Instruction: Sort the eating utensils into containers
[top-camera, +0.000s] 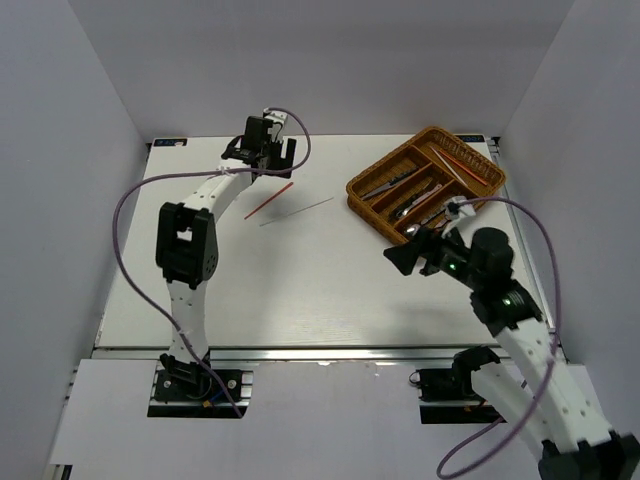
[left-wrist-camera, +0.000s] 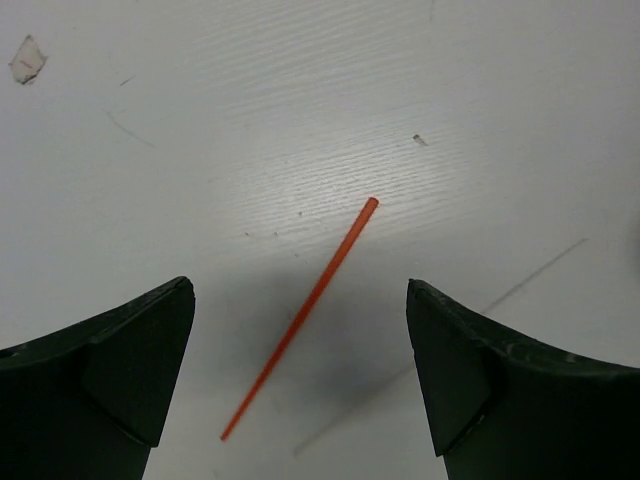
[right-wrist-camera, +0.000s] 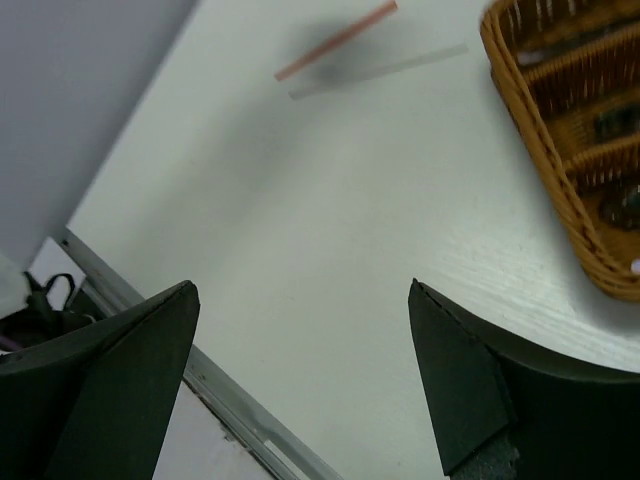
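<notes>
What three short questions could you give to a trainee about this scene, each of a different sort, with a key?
1. True or false: the red chopstick lies inside the wicker tray.
2. How many chopsticks lie on the table outside the tray? A) one B) two C) four
3. Fill the gap: the left gripper hangs over the red chopstick with its jaws ____.

Key: 1 false, it lies on the table. 2 B, the red one and a pale chopstick. 3 open.
</notes>
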